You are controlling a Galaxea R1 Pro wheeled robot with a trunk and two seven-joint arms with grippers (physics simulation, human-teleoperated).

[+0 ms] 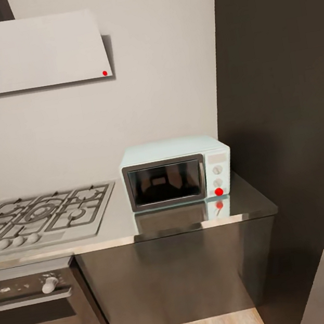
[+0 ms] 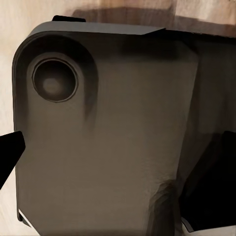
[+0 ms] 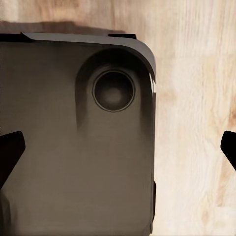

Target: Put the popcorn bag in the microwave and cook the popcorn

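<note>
Mint-blue microwave [image 1: 177,171] shut on the grey counter [image 1: 252,197], just beside the hob [image 1: 44,213].
Its door should swing stiffly; I would take its edge by the knob panel. Open counter lies in front, a dark wall close at the right. Both claws [image 2: 118,147] [image 3: 118,147] stand apart, empty, above wooden floor [image 3: 196,98].

We see gas hob [image 1: 44,216] and oven [image 1: 41,306] cut off at head view's left edge; microwave [image 1: 177,171] interior too dark to read.
</note>
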